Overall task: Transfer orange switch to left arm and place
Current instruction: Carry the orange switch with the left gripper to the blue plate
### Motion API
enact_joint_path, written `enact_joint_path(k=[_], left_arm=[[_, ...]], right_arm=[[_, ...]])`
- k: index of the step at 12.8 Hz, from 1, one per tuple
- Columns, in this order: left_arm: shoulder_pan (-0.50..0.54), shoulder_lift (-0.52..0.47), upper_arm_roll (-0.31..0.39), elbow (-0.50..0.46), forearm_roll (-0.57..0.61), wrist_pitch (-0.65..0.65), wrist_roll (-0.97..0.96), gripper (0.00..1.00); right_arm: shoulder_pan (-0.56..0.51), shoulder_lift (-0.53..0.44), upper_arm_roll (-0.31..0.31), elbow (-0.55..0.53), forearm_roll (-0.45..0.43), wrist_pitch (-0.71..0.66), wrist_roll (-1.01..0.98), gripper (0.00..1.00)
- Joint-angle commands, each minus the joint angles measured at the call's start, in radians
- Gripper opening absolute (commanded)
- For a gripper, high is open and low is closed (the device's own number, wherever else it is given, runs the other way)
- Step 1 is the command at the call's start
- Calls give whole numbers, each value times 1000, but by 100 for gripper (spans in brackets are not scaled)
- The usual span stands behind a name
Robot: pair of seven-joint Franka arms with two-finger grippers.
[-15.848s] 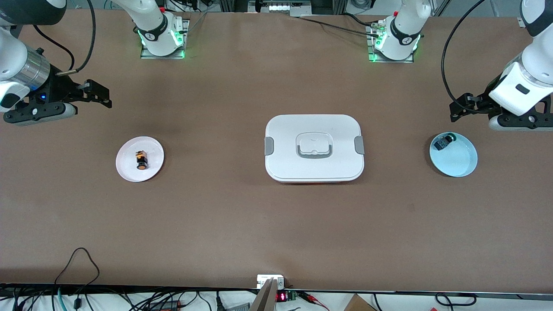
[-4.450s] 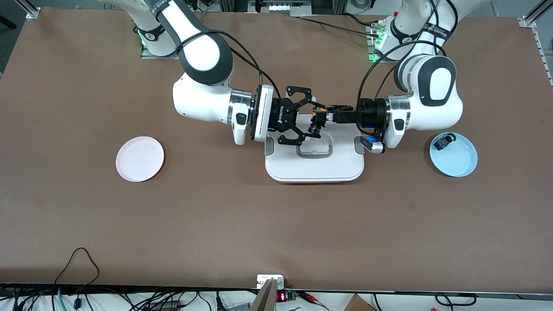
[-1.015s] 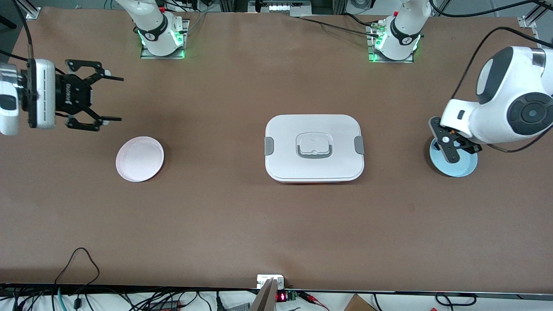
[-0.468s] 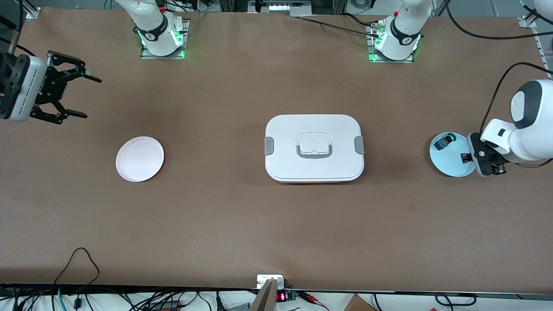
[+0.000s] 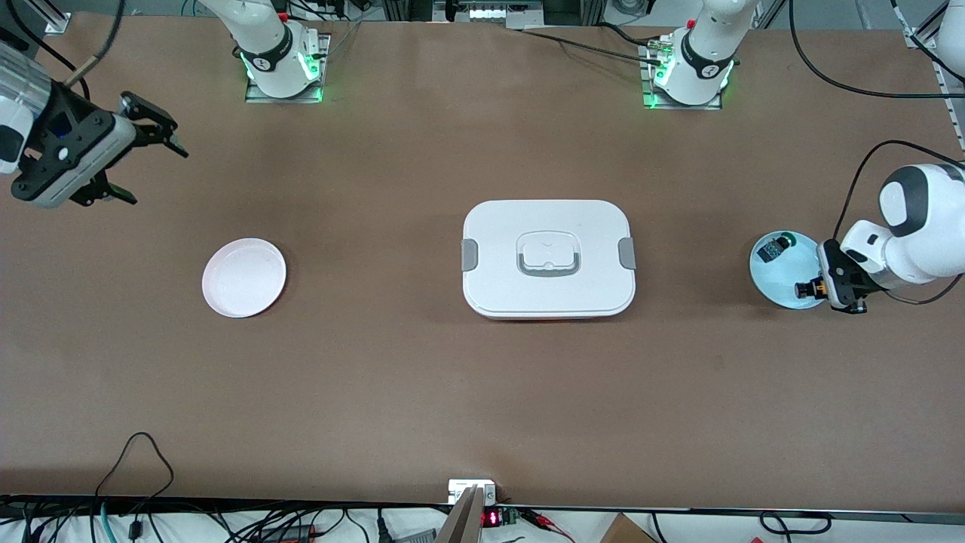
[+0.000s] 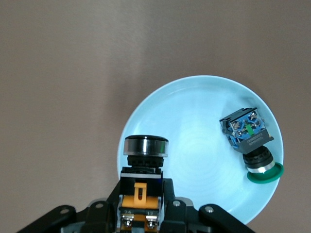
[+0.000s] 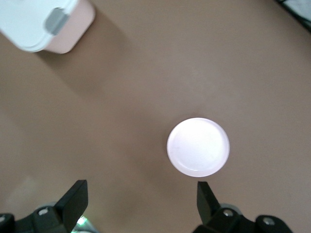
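Observation:
My left gripper [image 5: 816, 287] is shut on the orange switch [image 5: 805, 288] and holds it low over the rim of the light blue plate [image 5: 780, 280]. In the left wrist view the switch [image 6: 144, 187] sits between the jaws, black cap outward, over the plate [image 6: 194, 145]. My right gripper [image 5: 151, 172] is open and empty, up over the table at the right arm's end; it also shows in the right wrist view [image 7: 141, 201]. The white box [image 5: 549, 259] lies closed at the table's middle, with both grippers away from it.
A black switch with a green cap [image 5: 776, 245] lies on the blue plate, and shows in the left wrist view [image 6: 250, 141]. An empty pink plate [image 5: 243, 277] lies toward the right arm's end, seen in the right wrist view [image 7: 198, 147] along with a box corner [image 7: 43, 22].
My left gripper has come a long way down, low over the blue plate's rim, and the orange switch now shows in it. My right gripper has turned and tilted at its end of the table, still open.

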Motion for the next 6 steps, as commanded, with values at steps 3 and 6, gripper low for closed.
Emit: enact_joint_path(k=[3, 6], left_arm=[[44, 69, -16, -13, 72, 61, 19, 28], [66, 100, -17, -11, 72, 38, 8, 44]], right_arm=[[53, -69, -104, -206, -64, 269, 52, 100], [53, -72, -112, -264, -80, 300, 59, 100]])
